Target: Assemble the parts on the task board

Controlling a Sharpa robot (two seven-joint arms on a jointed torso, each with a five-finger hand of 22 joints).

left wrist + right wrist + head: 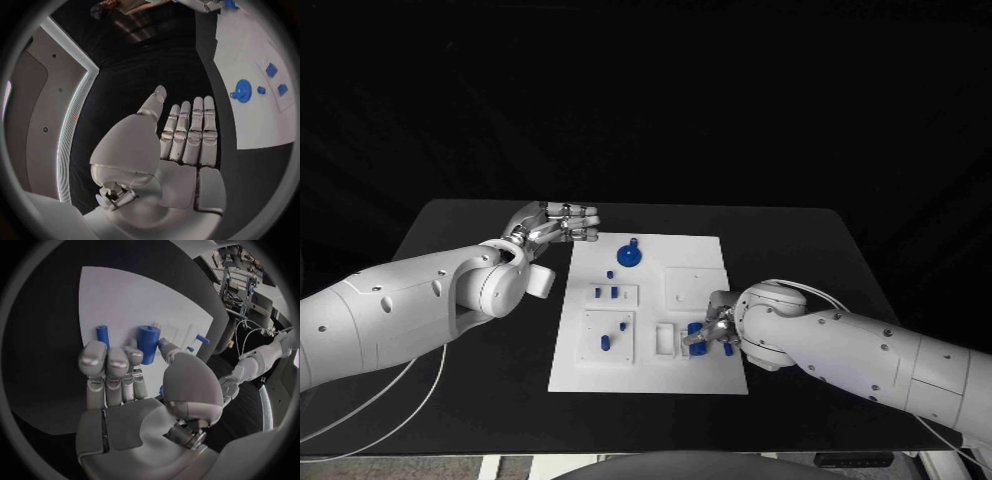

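Right hand pinches a blue cylinder over the task board; a slimmer blue peg stands just beyond its fingertips. Left hand empty, fingers straight, beside the board's far edge, near the blue knob.

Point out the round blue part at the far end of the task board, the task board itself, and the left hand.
Round blue part (630,256): head view, on its disc.
Task board (704,250): head view, on its bare far right corner.
Left hand (187,137): left wrist view, on its straight fingers.

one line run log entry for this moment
left hand: open, off board edge | right hand: at blue cylinder on white board | hold unclear
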